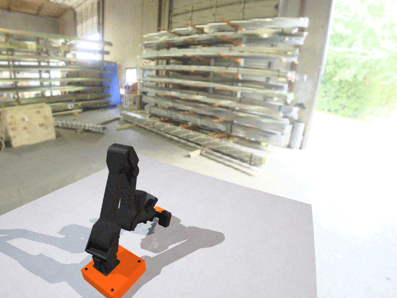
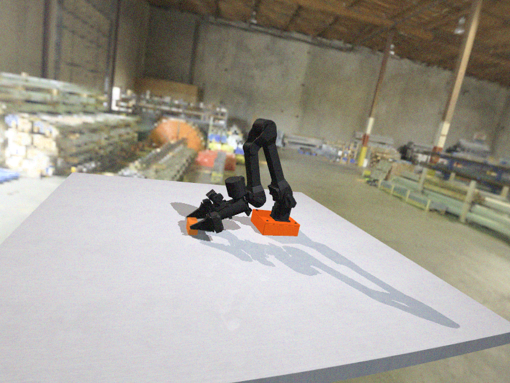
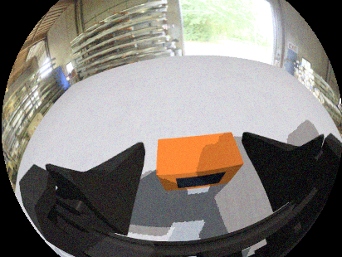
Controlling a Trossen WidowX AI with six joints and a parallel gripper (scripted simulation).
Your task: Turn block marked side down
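Note:
The orange block (image 3: 195,156) (image 2: 190,224) (image 1: 159,210) rests on the grey table (image 3: 193,90) (image 2: 123,288) (image 1: 240,224). In the wrist view its dark rectangular mark (image 3: 200,181) is on the side face turned toward the wrist camera, and the plain orange face is on top. My gripper (image 3: 195,142) (image 2: 190,221) is open and low over the table. Its two black fingers stand apart on either side of the block, with a gap to each side. In the top view the arm hides most of the block.
The arm's orange base (image 1: 122,275) (image 2: 268,225) stands on the table to the right of the block in the exterior view. The table's edges lie far from the block on all sides. Warehouse racks and floor surround the table.

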